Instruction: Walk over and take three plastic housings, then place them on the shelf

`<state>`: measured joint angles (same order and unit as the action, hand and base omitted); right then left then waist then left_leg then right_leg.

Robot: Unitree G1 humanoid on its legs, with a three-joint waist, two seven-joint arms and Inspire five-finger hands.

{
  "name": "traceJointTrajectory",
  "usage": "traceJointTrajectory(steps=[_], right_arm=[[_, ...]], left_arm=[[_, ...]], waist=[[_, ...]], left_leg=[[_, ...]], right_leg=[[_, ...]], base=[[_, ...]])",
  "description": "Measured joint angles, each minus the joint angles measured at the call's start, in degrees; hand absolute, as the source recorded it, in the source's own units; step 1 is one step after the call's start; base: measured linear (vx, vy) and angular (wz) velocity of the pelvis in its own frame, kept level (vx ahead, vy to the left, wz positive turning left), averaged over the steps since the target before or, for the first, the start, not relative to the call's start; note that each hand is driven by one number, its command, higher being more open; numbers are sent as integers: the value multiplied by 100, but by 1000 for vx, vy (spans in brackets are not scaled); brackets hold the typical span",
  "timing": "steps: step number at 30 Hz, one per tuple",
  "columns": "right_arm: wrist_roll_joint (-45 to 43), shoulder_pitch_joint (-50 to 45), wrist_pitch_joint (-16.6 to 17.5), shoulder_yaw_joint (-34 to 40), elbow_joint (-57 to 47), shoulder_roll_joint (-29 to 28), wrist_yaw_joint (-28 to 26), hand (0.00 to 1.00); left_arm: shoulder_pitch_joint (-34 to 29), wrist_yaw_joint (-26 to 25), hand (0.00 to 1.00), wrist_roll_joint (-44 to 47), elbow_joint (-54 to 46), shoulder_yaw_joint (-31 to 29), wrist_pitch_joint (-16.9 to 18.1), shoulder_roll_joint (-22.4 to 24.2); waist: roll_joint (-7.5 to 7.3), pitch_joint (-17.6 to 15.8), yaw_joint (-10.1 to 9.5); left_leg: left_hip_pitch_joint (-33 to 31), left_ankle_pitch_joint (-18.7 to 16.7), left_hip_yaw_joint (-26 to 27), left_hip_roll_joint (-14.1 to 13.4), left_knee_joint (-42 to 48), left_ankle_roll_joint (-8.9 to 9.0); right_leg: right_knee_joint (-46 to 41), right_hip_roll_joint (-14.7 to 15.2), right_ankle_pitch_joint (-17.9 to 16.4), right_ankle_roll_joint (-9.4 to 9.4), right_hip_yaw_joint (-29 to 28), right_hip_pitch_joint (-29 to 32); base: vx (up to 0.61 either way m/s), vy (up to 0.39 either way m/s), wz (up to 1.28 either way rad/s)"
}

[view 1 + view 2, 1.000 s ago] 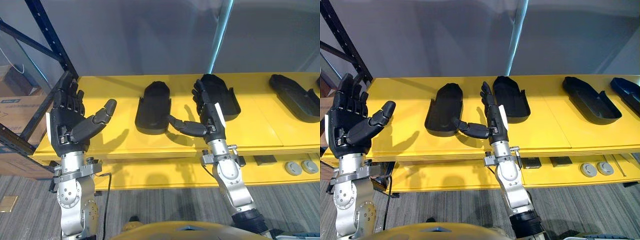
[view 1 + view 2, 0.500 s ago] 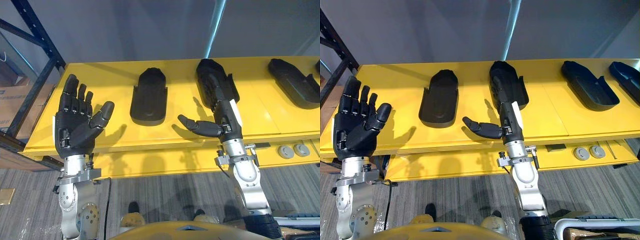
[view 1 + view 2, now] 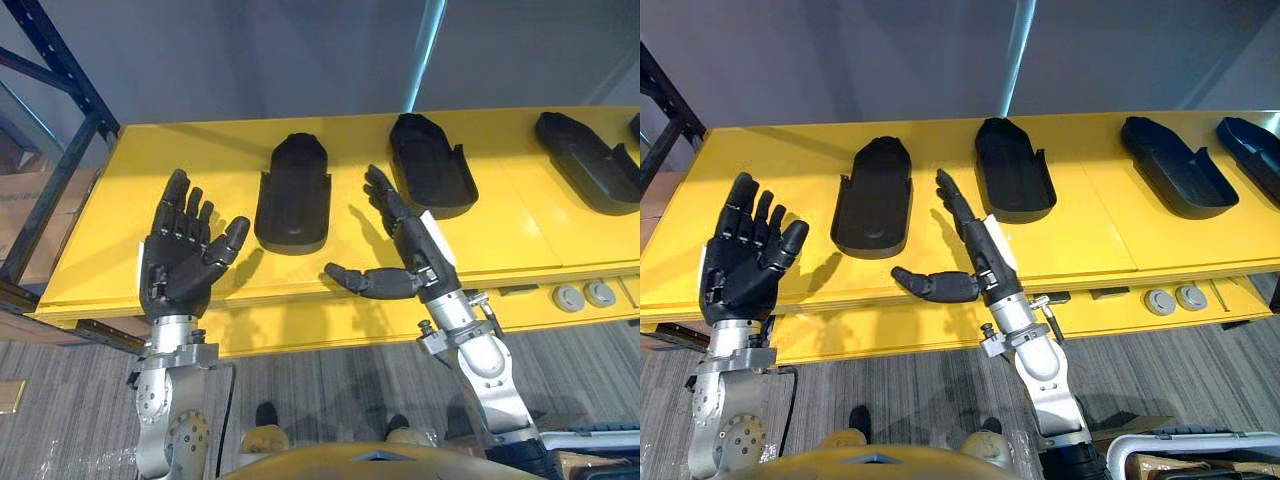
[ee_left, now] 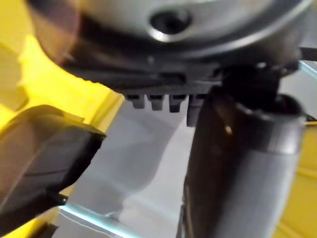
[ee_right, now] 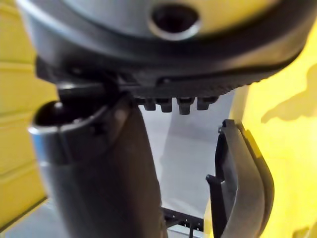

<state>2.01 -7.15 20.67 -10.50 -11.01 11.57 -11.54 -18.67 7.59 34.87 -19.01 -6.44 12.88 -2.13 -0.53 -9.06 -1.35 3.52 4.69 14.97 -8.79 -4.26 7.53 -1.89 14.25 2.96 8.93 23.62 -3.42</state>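
Left eye view, read from left to right: a dark blue rack post (image 3: 62, 70) stands at the left end of the yellow surface (image 3: 150, 160). Near it the left hand (image 3: 183, 268) is raised, with its fingers straight and spread, and it holds nothing. Next comes the first housing (image 3: 293, 195), a black shell like a shallow tray, lying flat on the yellow surface between the two hands. The right hand (image 3: 412, 258) hangs over the front part of the surface, fingers straight and thumb stretched toward the left, and it is also empty. Behind it lies the second housing (image 3: 430, 178), then well apart the third housing (image 3: 585, 175), and a fourth housing (image 3: 1252, 152) at the right border. I judge these housings to be light, stiff and rather smooth, so a pinch on one thin wall may slip. It seems safer to take hold across the narrow width, thumb on one side wall and fingers on the other. The first two have bare yellow on all sides, which gives good room. The front edge is close to the hands, so a pushed housing could slide off, and the rack post limits an outward swing of the left arm.
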Motion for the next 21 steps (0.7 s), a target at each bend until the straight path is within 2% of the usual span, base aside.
traceJointTrajectory(steps=[8,11,17,21], right_arm=[[273,101,4,-329,96,35,404,100],[862,153,-3,-408,300,44,775,100],[1347,363,-110,-647,644,119,1501,100],[1351,617,-166,-645,890,167,1710,100]], left_arm=[[-15,-134,100,-391,119,243,-97,-60],[-14,-220,100,-391,122,401,-98,-86],[-5,-293,100,-377,165,497,-88,-107],[1,-361,100,-374,166,621,-79,-106]], waist=[[17,-9,3],[46,-21,0],[197,-110,7],[275,-154,-3]], left_leg=[[-104,13,-96,15,0,-6],[-107,21,-112,18,-2,-6],[-176,47,-146,24,3,-15],[-247,76,-210,24,4,-22]], right_leg=[[10,13,-1,0,108,34],[10,13,-1,0,122,29],[8,18,-1,0,147,76],[-3,18,-1,0,211,102]], base=[[-4,2,5],[-2,-1,1],[-12,0,2],[-12,-8,8]])
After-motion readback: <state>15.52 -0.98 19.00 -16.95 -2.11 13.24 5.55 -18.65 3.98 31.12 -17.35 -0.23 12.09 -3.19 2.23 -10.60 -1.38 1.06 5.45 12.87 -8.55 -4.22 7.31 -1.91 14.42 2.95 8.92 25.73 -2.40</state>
